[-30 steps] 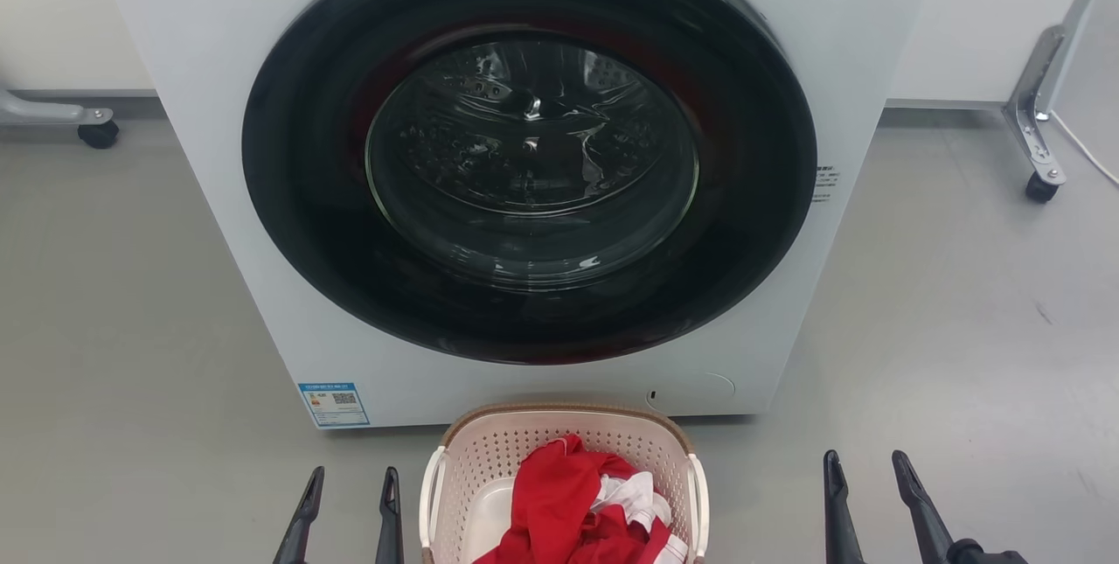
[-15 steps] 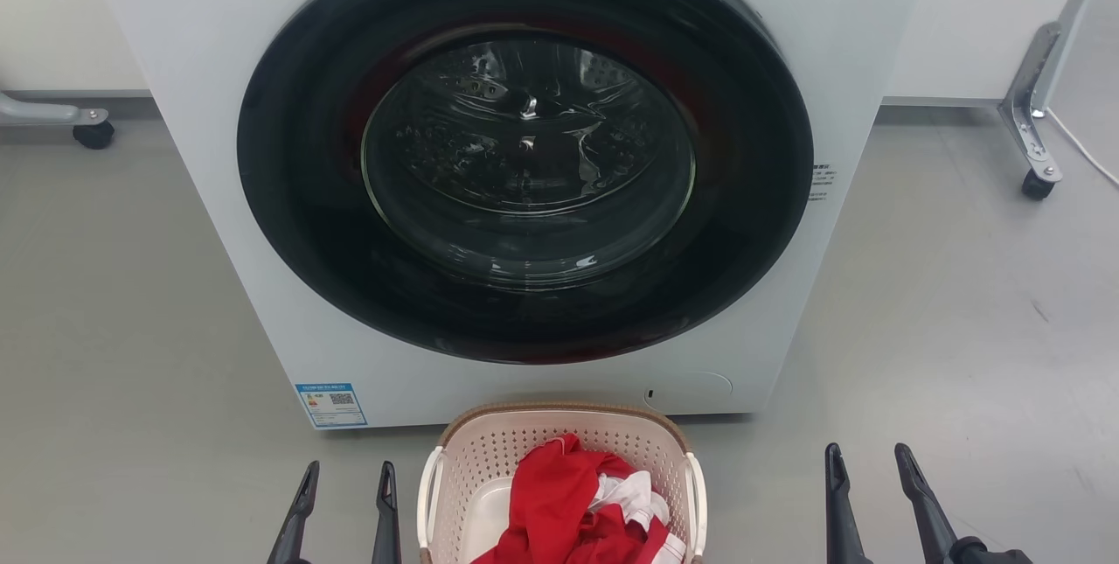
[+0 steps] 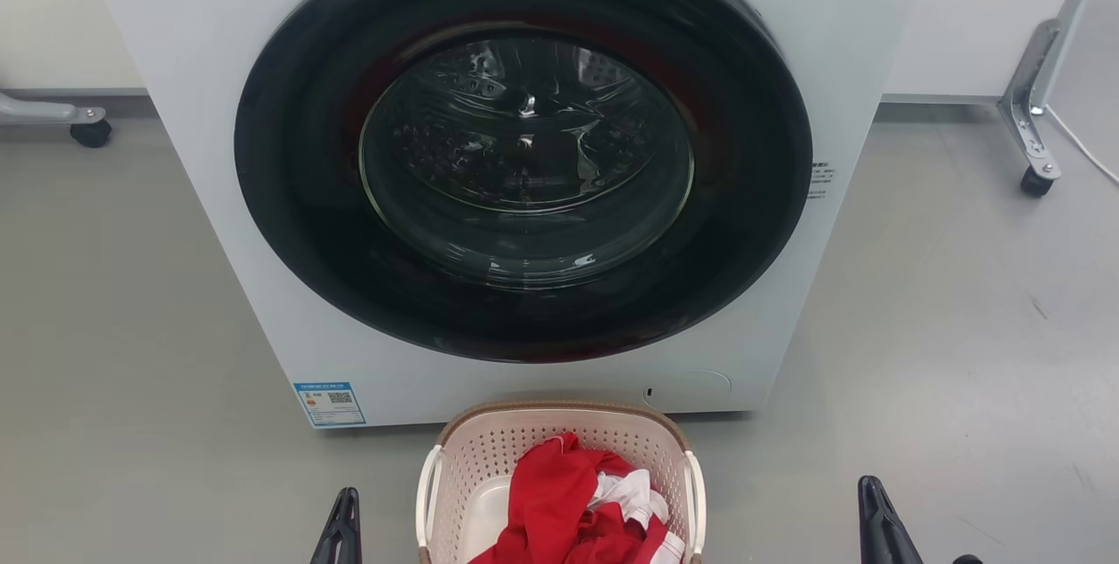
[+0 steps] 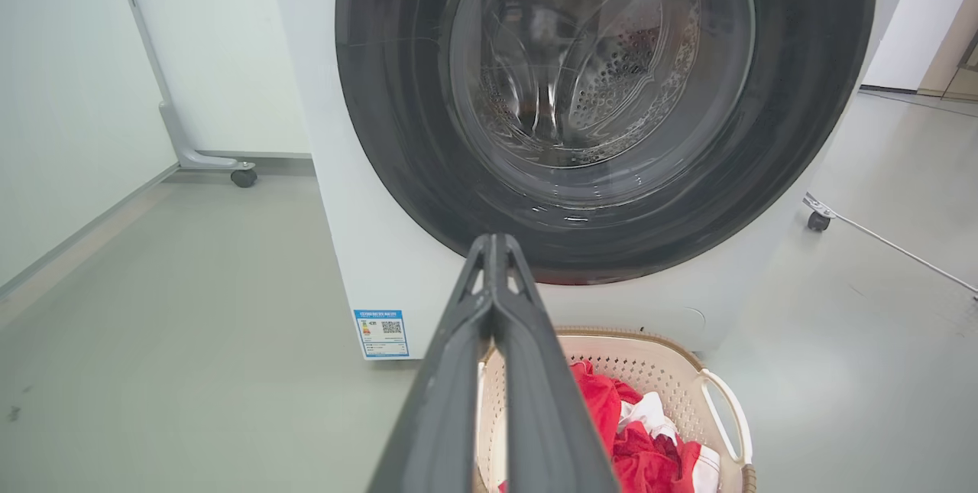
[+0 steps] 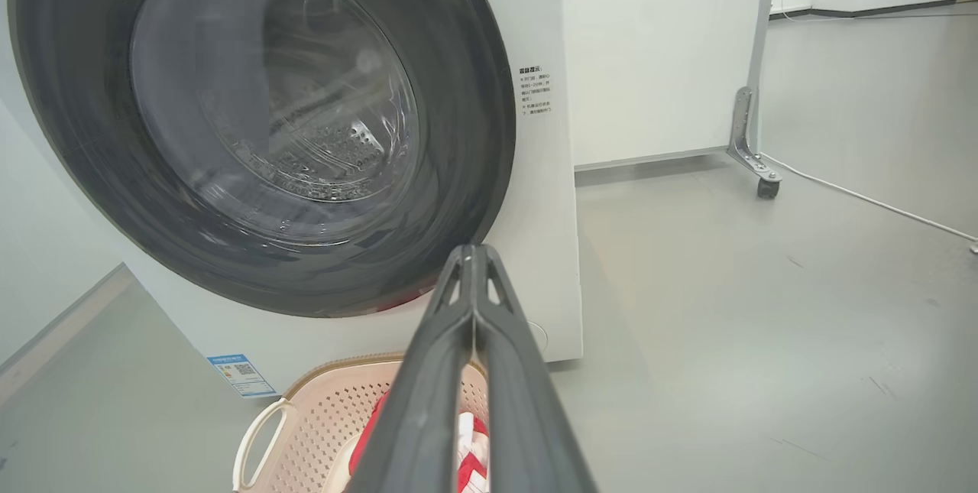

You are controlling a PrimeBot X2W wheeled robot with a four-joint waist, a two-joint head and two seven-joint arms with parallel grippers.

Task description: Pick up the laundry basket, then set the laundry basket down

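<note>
Now that both grippers, left and right, have pinched closed empty, laundry basket sits ungrasped between them.

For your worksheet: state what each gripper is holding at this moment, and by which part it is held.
Nothing is held. The left gripper and right gripper are both shut on nothing, beside the laundry basket, whose white handles are untouched.

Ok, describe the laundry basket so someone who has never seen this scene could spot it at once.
Find the big white washing machine with its round dark door. On the grey floor just in front of its base sits the laundry basket, far smaller than the machine. It is cream-pink and perforated, with a brown rim, white side handles and red-and-white clothes inside.
</note>
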